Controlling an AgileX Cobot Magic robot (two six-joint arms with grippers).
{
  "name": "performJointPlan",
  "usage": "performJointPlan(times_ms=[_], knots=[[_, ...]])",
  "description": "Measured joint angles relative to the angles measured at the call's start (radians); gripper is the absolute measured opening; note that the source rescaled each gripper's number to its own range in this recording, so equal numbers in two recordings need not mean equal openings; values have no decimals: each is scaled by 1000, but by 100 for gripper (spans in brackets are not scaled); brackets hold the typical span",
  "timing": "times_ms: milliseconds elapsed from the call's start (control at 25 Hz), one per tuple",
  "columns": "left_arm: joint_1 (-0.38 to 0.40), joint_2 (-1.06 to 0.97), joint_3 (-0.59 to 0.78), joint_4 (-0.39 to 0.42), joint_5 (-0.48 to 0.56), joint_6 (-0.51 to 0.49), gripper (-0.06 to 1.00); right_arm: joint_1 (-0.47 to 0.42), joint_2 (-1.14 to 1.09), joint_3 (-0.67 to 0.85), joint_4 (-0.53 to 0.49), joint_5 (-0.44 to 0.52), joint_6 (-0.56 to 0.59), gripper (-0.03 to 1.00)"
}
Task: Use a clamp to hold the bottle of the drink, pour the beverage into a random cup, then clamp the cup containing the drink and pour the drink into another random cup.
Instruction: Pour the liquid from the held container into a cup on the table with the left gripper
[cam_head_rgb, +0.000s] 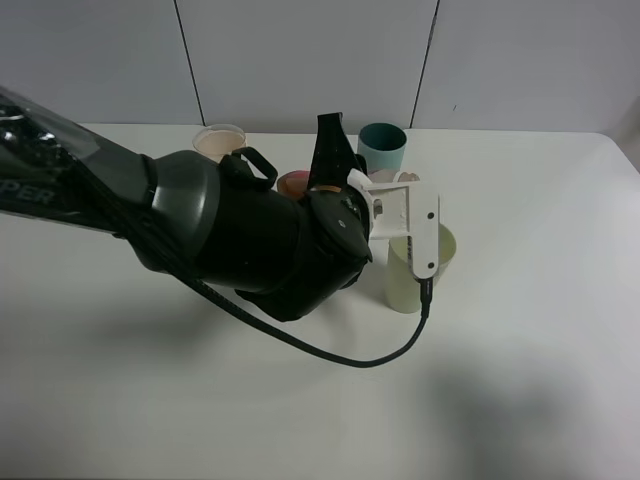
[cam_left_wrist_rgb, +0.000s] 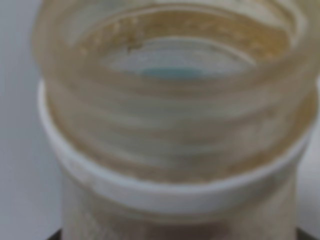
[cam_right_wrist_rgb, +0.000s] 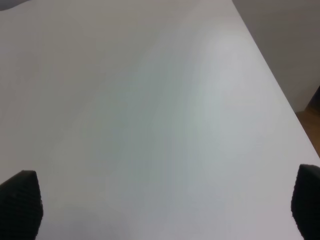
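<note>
My left arm reaches across the middle of the exterior view. Its gripper (cam_head_rgb: 335, 160) is mostly hidden behind the wrist and its white camera mount. The left wrist view is filled by the clear bottle (cam_left_wrist_rgb: 170, 125): an open threaded mouth with a white neck ring, held close in the jaws. The mount hangs over a pale green cup (cam_head_rgb: 412, 272). A teal cup (cam_head_rgb: 382, 147) stands behind it. My right gripper (cam_right_wrist_rgb: 165, 210) is open and empty over bare table; it is out of the exterior view.
A beige cup (cam_head_rgb: 219, 141) stands at the back left. The base of the held bottle is partly hidden behind my left arm. The white table (cam_head_rgb: 540, 330) runs to a back wall, and its right edge (cam_right_wrist_rgb: 280, 95) shows in the right wrist view.
</note>
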Motion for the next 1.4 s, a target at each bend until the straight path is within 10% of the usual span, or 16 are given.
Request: performJointPlan(times_ms=[1400], knots=[[0,4,0,115,-65,231,1,0,0,0,0,0,0,100]])
